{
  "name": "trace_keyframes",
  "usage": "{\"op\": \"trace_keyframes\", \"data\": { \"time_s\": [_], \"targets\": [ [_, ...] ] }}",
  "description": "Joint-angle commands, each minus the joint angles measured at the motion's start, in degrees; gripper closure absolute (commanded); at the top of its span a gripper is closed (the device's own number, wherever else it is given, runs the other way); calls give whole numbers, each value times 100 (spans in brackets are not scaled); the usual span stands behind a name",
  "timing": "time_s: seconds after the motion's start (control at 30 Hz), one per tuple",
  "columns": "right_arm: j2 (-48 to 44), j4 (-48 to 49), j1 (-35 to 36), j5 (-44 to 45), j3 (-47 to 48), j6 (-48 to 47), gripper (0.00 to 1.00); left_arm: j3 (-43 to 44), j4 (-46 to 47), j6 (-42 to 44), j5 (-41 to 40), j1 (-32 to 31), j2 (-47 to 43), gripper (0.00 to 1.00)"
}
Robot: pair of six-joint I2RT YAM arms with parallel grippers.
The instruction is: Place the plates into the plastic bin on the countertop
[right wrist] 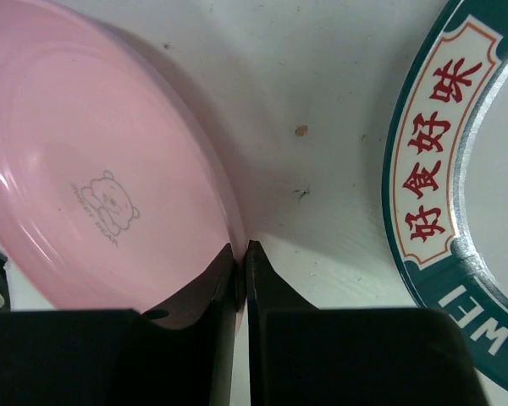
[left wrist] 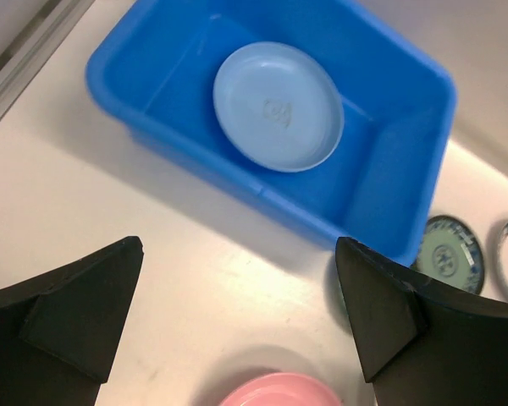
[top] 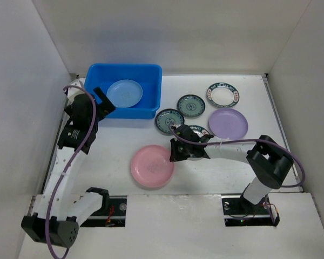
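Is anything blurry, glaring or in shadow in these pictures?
Top external view: soft, even light, all sharp. Left wrist view: the left end effector looms dark in the foreground; the light blue plate is slightly blurred. Right wrist view: the pink plate shadows the countertop beside it; lettering on the patterned plate is sharp.

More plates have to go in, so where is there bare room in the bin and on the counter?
In the bin, bare floor flanks the light blue plate at both ends. The counter is bare between bin and pink plate. Right of the bin it is crowded: teal plates, patterned plates and lavender plate sit close together.
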Motion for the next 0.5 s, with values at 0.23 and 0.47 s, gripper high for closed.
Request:
{"op": "trace_keyframes", "data": {
  "time_s": [0.23, 0.47],
  "targets": [
    [-928, -1844, 354, 112, 1579, -696, 89, -781, -1202, 133, -200, 404, -1286, 0],
    [-746, -2952, -453, 367, 4021, -1469, 89, -1186, -1624, -130, -78, 448, -1779, 0]
  ]
}}
